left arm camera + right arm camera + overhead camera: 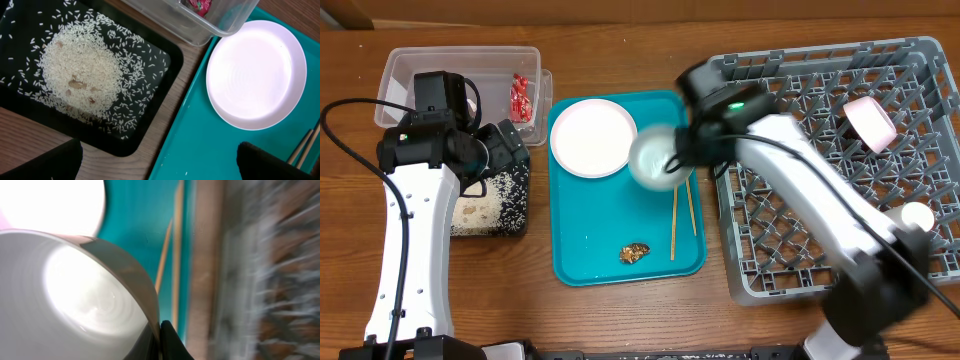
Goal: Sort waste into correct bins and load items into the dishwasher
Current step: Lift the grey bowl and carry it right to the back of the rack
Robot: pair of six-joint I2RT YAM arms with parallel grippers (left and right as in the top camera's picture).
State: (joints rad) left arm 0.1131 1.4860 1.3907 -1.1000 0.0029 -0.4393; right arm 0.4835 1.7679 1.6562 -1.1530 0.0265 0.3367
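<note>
Wooden tabletop (pixel 620 60), brown and grained, is seen under everything, and no more of the room is shown. At the right the grey dish rack (pixel 920 130) is set, roughly square, its lattice floor bare apart from a pink cup (pixel 870 122) tipped on its side near the far right and a white cup (pixel 917 217) against the right wall. In the middle the teal tray (pixel 600 230) is laid with its long axis running from the near edge to the far edge. The clear tub (pixel 400 70) is placed far left, long axis left to right, and the black tray (pixel 150 135) just in front of it, beside the teal tray. The white plate (pixel 592 138) is lying flat in the teal tray's far left corner. A white bowl (pixel 655 158), mouth upward, is gripped at its rim by the closed right gripper (pixel 159 335) over the teal tray's far right part; that arm is blurred. The left gripper (pixel 160 165) is held wide open and empty above the black tray's edge. Two chopsticks (pixel 673 225) are lying near the tray's right edge, pointing near to far, slightly splayed. A red wrapper (pixel 521 97) is seen in the tub, rice (pixel 85 70) is heaped in the black tray, and a brown scrap (pixel 635 252) is lying near the teal tray's front.
</note>
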